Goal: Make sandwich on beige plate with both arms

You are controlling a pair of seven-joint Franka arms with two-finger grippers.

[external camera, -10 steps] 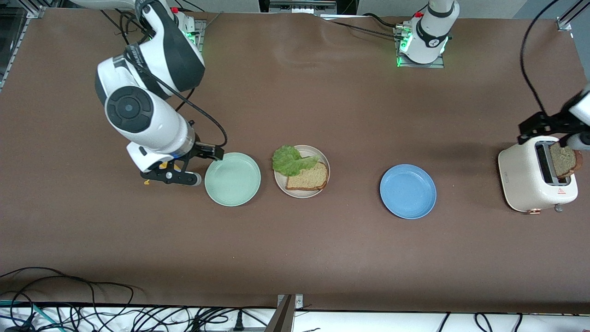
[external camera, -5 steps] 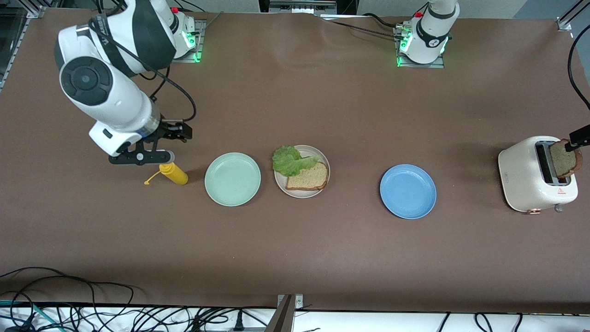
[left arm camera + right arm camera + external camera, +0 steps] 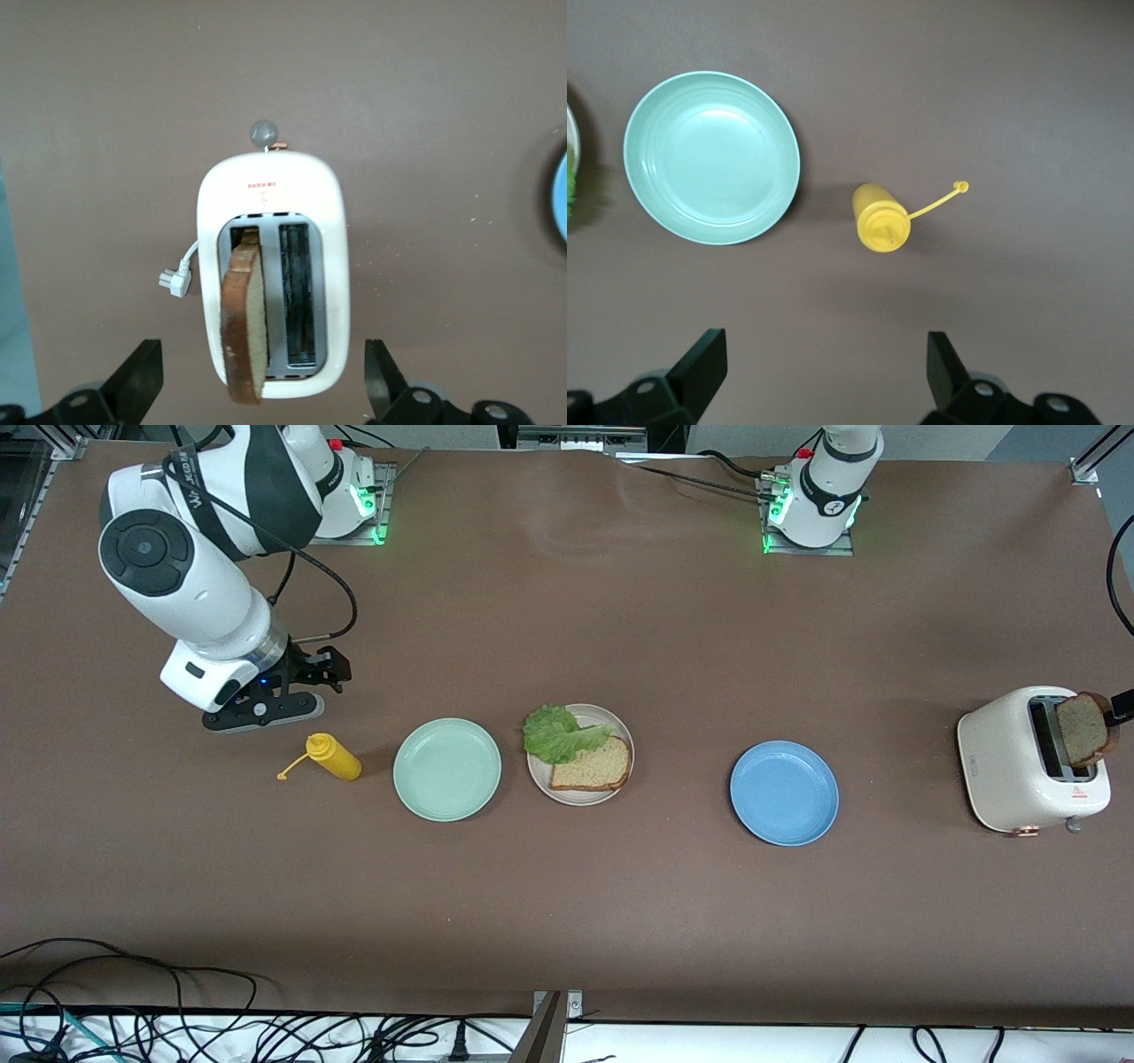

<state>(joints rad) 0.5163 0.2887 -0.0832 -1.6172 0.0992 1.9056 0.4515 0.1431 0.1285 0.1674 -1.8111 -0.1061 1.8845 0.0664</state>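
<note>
At table centre, beige plate (image 3: 620, 731): round, matte, shallow rim; carries the lower half of the sandwich.
Bread on plate (image 3: 592, 766): square brown slice, grainy crumb, darker crust; lies flat on the plate's 5 o'clock part.
Lettuce leaf (image 3: 558, 733): ruffled, bright green; overlaps the slice's corner and hangs over the rim at 10 o'clock.
Second bread slice (image 3: 244, 323): same brown, thick dark crust; stands on edge in one toaster slot, tilted, well clear of the top.
Toaster (image 3: 1019, 766): cream, glossy, rounded box with two slots, at the left arm's end of the table; short white plug lead beside it.
Mint green plate (image 3: 712, 156): round, smooth, faint concentric rings; just beside the beige plate toward the right arm's end.
Blue plate (image 3: 784, 793): round, plain; between beige plate and toaster.
Yellow squeeze bottle (image 3: 881, 218): soft plastic, cap dangling on a thin tether; upright near the mint plate.
Left gripper (image 3: 264, 390): black fingers spread wide, holding nothing, over the toaster.
Right gripper (image 3: 822, 376): black fingers wide apart, holding nothing, over bare brown matte table (image 3: 567, 903) near the bottle.
</note>
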